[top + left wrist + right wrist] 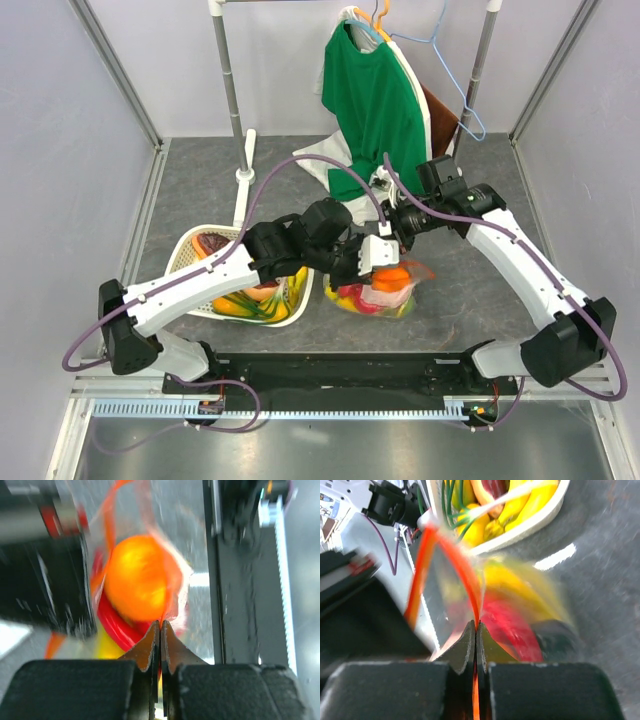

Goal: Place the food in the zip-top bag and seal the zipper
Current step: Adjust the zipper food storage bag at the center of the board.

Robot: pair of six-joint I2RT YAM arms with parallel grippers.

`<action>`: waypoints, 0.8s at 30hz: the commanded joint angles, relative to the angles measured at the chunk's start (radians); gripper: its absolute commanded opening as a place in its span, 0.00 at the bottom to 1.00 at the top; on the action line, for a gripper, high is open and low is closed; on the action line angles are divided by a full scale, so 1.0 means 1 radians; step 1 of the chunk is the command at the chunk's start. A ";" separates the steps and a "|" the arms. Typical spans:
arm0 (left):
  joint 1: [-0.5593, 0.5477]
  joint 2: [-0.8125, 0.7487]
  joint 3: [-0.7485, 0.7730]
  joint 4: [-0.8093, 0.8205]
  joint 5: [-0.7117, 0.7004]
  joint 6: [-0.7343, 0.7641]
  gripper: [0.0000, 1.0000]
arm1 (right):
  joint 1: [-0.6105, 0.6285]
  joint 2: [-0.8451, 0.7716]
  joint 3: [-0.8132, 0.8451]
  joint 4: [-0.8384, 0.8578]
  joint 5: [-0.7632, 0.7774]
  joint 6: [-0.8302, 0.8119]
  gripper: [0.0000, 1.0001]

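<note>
Grey tabletop is carrying the zip-top bag at the centre of the overhead frame, just right of a white lattice basket. An orange is lying inside the bag over red and yellow pieces. The left end effector is clenching the bag's orange-red zipper edge, and the right end effector is clenching the orange-red zipper. Yellow bananas are sitting in the basket. A green shirt is hanging at upper centre.
</note>
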 commanded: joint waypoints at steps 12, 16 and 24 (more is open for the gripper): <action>0.123 -0.001 -0.091 0.203 0.092 -0.264 0.33 | 0.006 -0.006 -0.045 -0.015 -0.040 -0.129 0.00; 0.219 -0.134 -0.160 0.226 0.222 -0.265 0.58 | 0.006 0.008 -0.039 -0.015 -0.025 -0.150 0.00; 0.586 -0.378 -0.327 0.230 0.425 -0.213 0.72 | 0.006 0.019 -0.009 -0.013 -0.022 -0.160 0.00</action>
